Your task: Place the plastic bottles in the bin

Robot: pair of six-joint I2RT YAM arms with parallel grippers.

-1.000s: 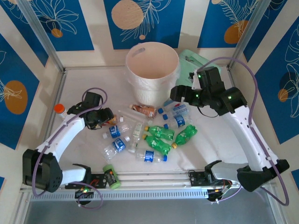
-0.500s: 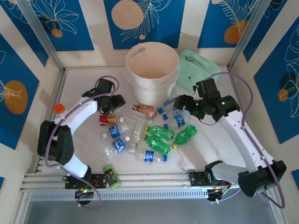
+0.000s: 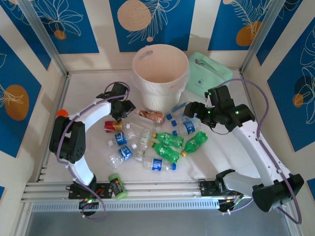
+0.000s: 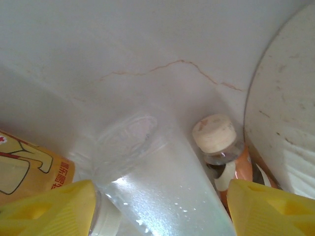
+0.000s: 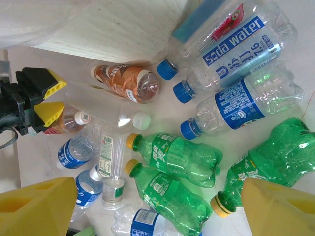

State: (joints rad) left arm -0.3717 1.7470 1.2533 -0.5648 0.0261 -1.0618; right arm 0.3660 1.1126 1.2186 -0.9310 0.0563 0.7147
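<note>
The pale pink-cream bin [image 3: 160,73] stands at the back centre, and its wall [image 4: 288,113] is close on the right in the left wrist view. Several plastic bottles lie in front of it: green ones [image 5: 177,157], blue-labelled clear ones [image 5: 241,105], and a brownish one [image 3: 151,116] [image 4: 216,142]. My left gripper [image 3: 124,109] [image 4: 157,209] is open. Its yellow fingers stand either side of a plain clear bottle [image 4: 162,191] [image 5: 108,105] lying on the table. My right gripper [image 3: 189,109] [image 5: 157,209] hovers open over the green bottles, holding nothing.
A mint-green zipped bag [image 3: 209,73] lies to the right of the bin. A light-green can [image 3: 117,186] rests by the front rail, and an orange-capped jar [image 3: 61,113] sits at the far left. A yellow-labelled bottle [image 4: 24,167] lies beside my left fingers.
My left arm has swung from the left of the pile toward the bin and now straddles the clear bottle. My right gripper has dropped lower and shifted slightly right over the bottles.
</note>
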